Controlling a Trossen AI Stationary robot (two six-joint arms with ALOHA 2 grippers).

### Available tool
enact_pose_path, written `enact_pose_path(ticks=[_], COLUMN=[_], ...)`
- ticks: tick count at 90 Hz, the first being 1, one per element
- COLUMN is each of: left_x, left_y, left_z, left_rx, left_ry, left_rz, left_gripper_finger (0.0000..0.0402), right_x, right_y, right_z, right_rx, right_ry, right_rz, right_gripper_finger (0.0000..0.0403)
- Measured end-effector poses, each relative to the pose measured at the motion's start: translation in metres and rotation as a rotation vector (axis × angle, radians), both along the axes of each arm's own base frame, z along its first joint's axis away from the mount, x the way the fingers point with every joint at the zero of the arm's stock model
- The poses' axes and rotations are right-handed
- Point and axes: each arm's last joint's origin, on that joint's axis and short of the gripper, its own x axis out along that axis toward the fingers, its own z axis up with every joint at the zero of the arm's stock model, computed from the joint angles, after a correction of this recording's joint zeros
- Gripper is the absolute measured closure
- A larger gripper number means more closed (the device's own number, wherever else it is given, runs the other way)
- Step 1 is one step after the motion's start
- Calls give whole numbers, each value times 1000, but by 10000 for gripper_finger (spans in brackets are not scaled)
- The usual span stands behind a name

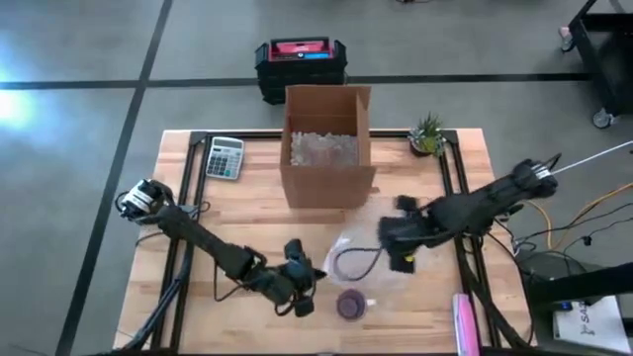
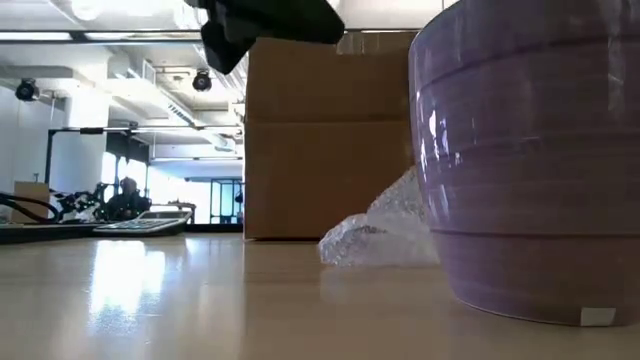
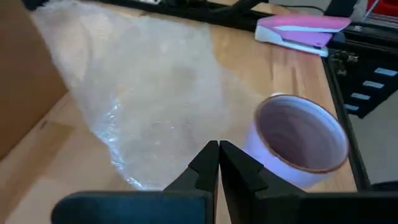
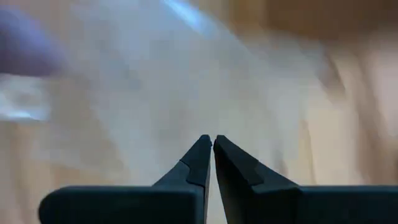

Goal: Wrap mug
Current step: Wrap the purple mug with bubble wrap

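Left gripper point(image 3: 218, 149): fingers pressed together with nothing between them; positioned near the table's front edge, just left of the mug, its tips over the near edge of the bubble wrap.

Right gripper point(image 4: 212, 144): fingers likewise closed, empty; held above the right part of the bubble wrap, right of the table's centre. The right wrist view is heavily blurred.

Mug point(image 1: 350, 304): purple, upright, mouth open upward, pale inside; stands on the wooden table point(image 1: 247, 218) near the front edge, just beside the front margin of the wrap. Whether it touches the sheet cannot be told. Unwrapped.

Bubble wrap point(image 1: 361, 259): clear sheet, loosely rumpled, lying flat-ish on the table between the mug and the cardboard box.

Cardboard box point(image 1: 327, 148): open-topped, at the table's rear centre, with pale packing material inside.

Calculator point(image 1: 225, 157): rear left of the table, beside the box.

Small potted plant point(image 1: 427, 134): rear right corner.

Pink stapler point(image 1: 465, 322): front right edge.

Black and red case point(image 1: 300, 65): on the floor behind the table.
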Motion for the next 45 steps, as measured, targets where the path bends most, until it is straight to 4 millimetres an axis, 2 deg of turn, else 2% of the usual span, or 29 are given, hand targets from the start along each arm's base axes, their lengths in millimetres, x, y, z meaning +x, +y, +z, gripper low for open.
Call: enact_pose_path(ticks=[8,17,32,45], left_x=[0,1,3,4], left_y=[7,13,19,19], left_z=[4,4,0,-4], left_rx=[-3,11,24,39], left_ry=[19,43,90,106], left_rz=[-26,-52,-83,-88], left_gripper_finger=[402,402,402,402], right_x=[-28,-49,-73,-86], right_y=[1,0,-13,-22], right_z=[-17,-38,-76,-95], right_rx=[-41,24,74,160], right_ry=[17,-26,-114,-214], right_rz=[-141,-244,-345,-371], right_gripper_finger=[378,341,257,200])
